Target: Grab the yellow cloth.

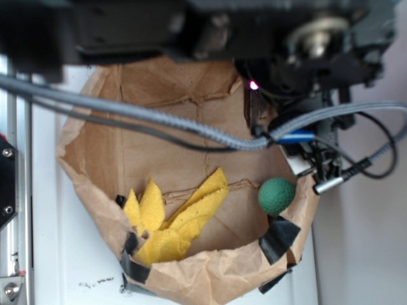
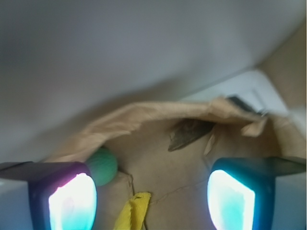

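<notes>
Gripper (image 2: 151, 201) wide open, nothing held, 2 glowing pads (image 2: 72, 203) well apart. Yellow cloth (image 1: 172, 219) lies crumpled against the near-left wall of the paper bag (image 1: 89, 190); green ball (image 1: 276, 195) sits apart, right.

yellow cloth (image 2: 133, 211) — cropped at wrist view's bottom edge | pincer (image 2: 151, 201) fingertips — cropped too
</notes>
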